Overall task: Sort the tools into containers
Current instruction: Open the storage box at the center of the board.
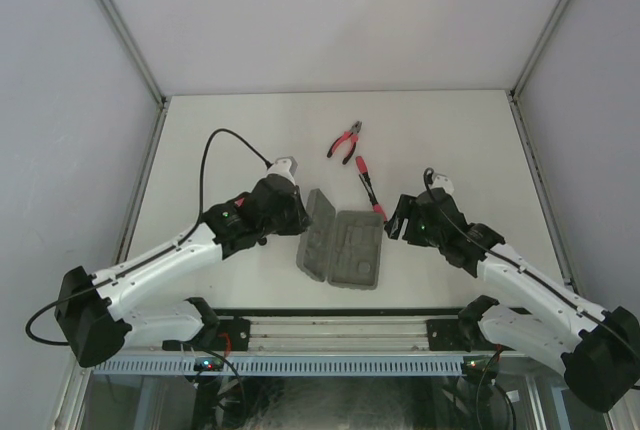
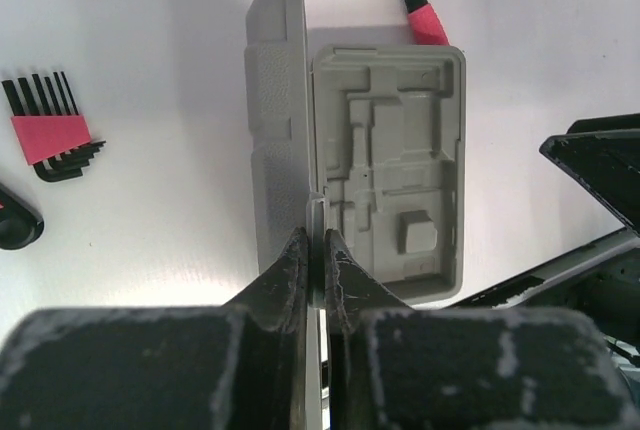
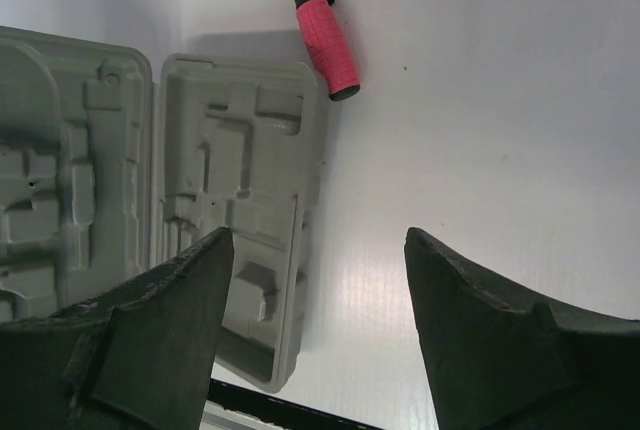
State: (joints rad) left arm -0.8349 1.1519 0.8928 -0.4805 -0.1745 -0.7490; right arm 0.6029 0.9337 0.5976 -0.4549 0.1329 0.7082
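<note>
The grey tool case (image 1: 356, 249) lies open between the arms with its moulded slots empty, and its left half (image 1: 318, 233) is raised at an angle. My left gripper (image 2: 315, 242) is shut on the thin edge of that raised half (image 2: 275, 130). My right gripper (image 3: 318, 250) is open and empty, over bare table just right of the case (image 3: 240, 180). The red-handled pliers (image 1: 346, 142) lie beyond the case. Two long thin screwdrivers lie at the case's far right corner, and one red handle shows in the right wrist view (image 3: 325, 40). The comb-like piece (image 2: 50, 135) lies left of the case.
A small black-and-red tool (image 2: 15, 225) sits at the left edge of the left wrist view. A black cable (image 1: 215, 145) loops over the table behind the left arm. The metal rail (image 1: 340, 328) runs along the near edge. Grey walls enclose the table.
</note>
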